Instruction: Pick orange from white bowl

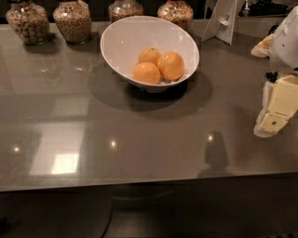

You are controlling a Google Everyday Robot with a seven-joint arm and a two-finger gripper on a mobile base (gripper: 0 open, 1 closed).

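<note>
The large white bowl [122, 41] with a slanted rim stands at the back middle of the grey counter [139, 139]. Three oranges lie in it: one at the front left [146, 73], one at the right [171, 65], one behind them [149, 55]. My gripper [274, 109] hangs at the right edge of the view, well to the right of the bowl and lower in the frame, above the counter. It holds nothing that I can see.
Several glass jars of grains stand along the back edge, among them ones at the far left [28, 21] and back middle [176, 11]. A white stand [222, 21] is at the back right. The counter's front edge runs across the lower frame.
</note>
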